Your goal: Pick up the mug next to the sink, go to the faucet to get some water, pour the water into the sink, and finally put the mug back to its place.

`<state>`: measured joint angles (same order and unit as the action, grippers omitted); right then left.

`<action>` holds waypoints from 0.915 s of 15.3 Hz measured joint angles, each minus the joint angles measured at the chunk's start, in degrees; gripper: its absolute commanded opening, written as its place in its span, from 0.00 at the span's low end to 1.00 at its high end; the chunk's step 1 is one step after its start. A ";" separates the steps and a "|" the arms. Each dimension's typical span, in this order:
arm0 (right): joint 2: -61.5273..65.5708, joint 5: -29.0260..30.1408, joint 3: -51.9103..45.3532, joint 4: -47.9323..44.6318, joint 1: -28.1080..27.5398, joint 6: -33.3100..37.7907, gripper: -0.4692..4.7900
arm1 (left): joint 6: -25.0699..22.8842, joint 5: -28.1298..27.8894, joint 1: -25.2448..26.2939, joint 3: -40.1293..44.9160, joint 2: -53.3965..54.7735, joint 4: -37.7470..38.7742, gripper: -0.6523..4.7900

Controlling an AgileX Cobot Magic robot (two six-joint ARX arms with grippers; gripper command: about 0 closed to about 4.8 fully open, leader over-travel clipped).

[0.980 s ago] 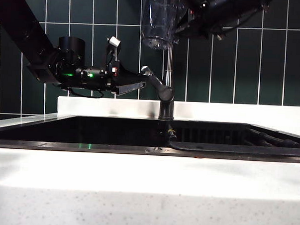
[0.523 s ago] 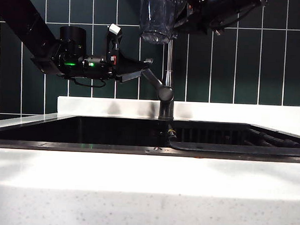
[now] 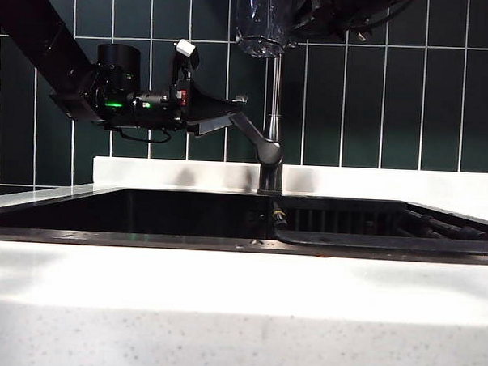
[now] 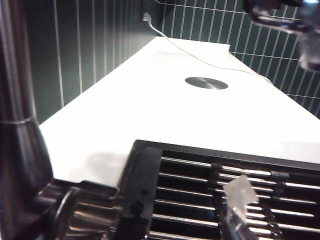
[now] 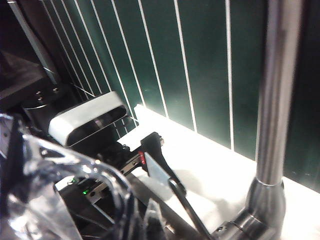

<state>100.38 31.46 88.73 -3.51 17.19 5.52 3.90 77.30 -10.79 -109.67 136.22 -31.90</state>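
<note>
The step in hand looks like getting water. The right gripper point(image 3: 296, 19), near the top edge of the exterior view, is clamped shut on the mug point(image 3: 263, 22) and holds it high beside the upper part of the faucet point(image 3: 273, 111). The spout is out of frame, so whether the mug sits under it cannot be told.

The left gripper point(image 3: 231, 113) reaches in level from the left, its jaws spread wide and gripping nothing. Its tips sit right at the grey lever point(image 3: 250, 135), which slants up from the faucet's dark base just beyond and below them; contact cannot be confirmed. The sink point(image 3: 145, 215) lies well below both grippers.

No water is visible. The next move probably calls for the left gripper to work the lever while the right one keeps the mug steady under the outlet.

The mug is clear glass with faceted walls and a thick base, its bottom pointing down. In the right wrist view its rim point(image 5: 75, 165) fills the near corner, with the faucet pipe point(image 5: 280, 90) beyond. Whether it holds water cannot be told.
</note>
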 measured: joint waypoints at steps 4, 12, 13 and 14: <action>0.00 0.02 0.13 0.02 0.07 -0.24 0.08 | -0.24 1.62 0.04 0.00 0.02 0.04 0.79; 0.00 0.02 0.17 0.46 0.04 -1.03 0.08 | -0.26 5.22 0.13 -0.02 0.00 1.27 0.79; 0.00 0.02 0.17 0.48 0.04 -1.05 0.08 | -0.63 4.63 0.13 -0.02 0.02 1.27 0.79; 0.00 0.00 0.17 0.48 0.04 -1.05 0.08 | -1.36 1.97 0.00 0.00 0.02 1.40 0.79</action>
<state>100.38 31.46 88.90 -3.03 17.23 4.47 2.55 79.26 -10.79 -109.67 136.25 -30.50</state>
